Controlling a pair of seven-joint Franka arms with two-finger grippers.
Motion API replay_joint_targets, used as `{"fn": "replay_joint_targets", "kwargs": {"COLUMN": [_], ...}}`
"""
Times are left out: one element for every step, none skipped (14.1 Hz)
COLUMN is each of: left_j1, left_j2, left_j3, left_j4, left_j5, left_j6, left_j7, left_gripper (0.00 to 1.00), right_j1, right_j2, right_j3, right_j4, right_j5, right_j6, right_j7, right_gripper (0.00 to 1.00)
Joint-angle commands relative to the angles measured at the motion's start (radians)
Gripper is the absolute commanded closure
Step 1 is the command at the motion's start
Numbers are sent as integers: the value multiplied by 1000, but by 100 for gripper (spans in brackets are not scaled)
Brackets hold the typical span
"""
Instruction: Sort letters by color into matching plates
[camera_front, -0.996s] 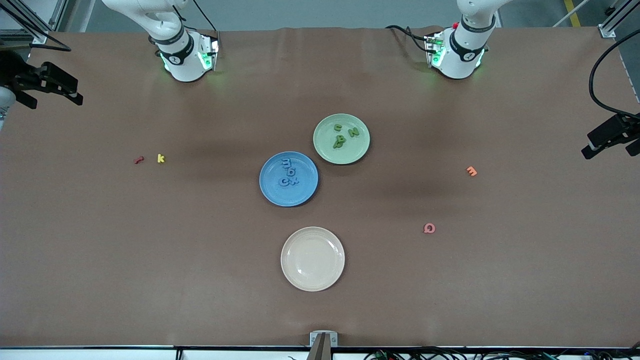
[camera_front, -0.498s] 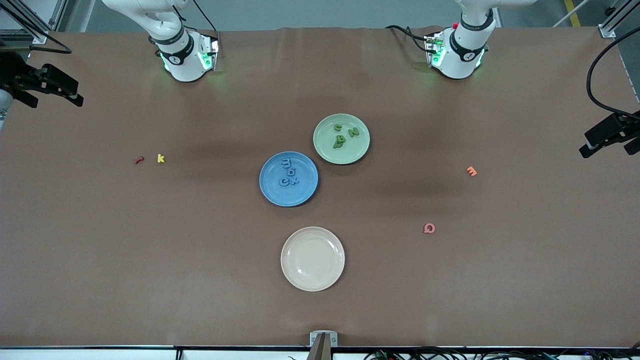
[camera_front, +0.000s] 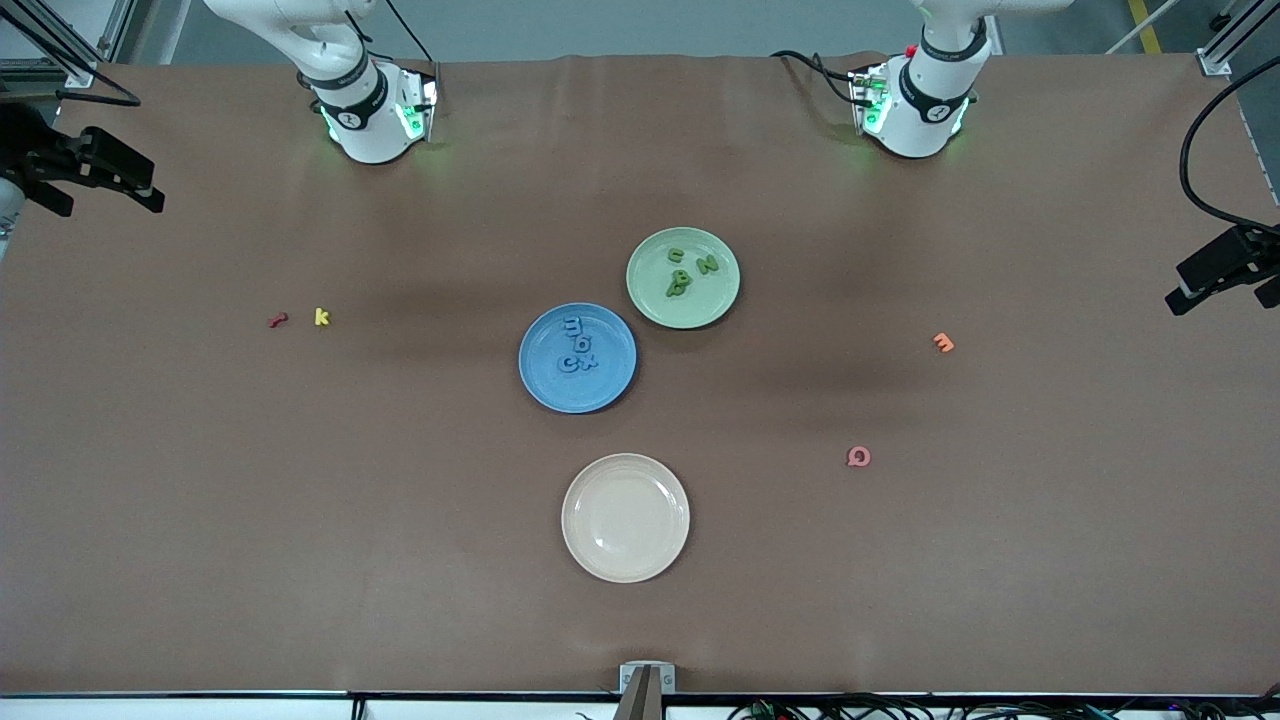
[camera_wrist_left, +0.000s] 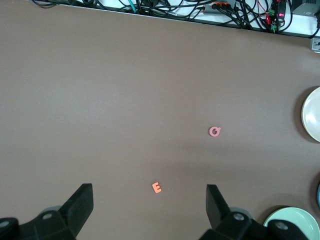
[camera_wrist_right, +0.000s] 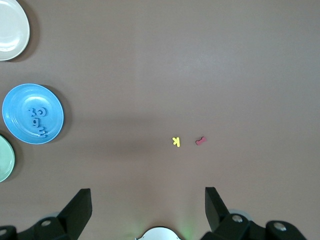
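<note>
Resting on plates (camera_front: 560, 395), letters (camera_front: 577, 345) far from jaws.

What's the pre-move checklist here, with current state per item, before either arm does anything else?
1. Four blue letters in the blue plate: ok.
2. Four green letters in the pale green plate: ok.
3. No blue or green letter left on the table: ok.
4. Left gripper open and holding nothing, high over the left arm's end of the table: ok.
5. Right gripper open and holding nothing, high over the right arm's end of the table: ok.
6. Cream plate bare; red, yellow, orange and pink letters on the table outside any plate: ok.
</note>
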Motion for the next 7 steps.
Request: {"fn": "replay_joint_targets", "kwargs": {"left_j1": [71, 71, 69, 69, 69, 71, 72], "left_j2": [1, 1, 1, 1, 0, -5, -5], "left_j3": [-77, -78, -78, -78, -81, -81, -81], "left_j4": [19, 17, 17, 17, 17, 17, 19], "left_j5": [8, 8, 7, 7, 7, 7, 7], "left_j6": [-24, -24, -24, -24, -24, -26, -26], "left_j7": [3, 3, 2, 3, -1, 2, 3], "left_gripper": [1, 1, 0, 0, 0, 0, 0], "right_j1": [-15, -15, -15, -15, -15, -15, -15], "right_j2": [-2, -2, -2, -2, -2, -2, -2], "right_j3": [6, 6, 6, 6, 6, 6, 6], "right_j4": [8, 8, 8, 8, 8, 9, 9], "right_j5": [2, 2, 2, 2, 2, 2, 2], "right_j6": [-5, -6, -6, -6, -6, -6, -8], "right_j7": [-16, -15, -15, -15, -15, -15, -15], "right_gripper": [0, 0, 0, 0, 0, 0, 0]}}
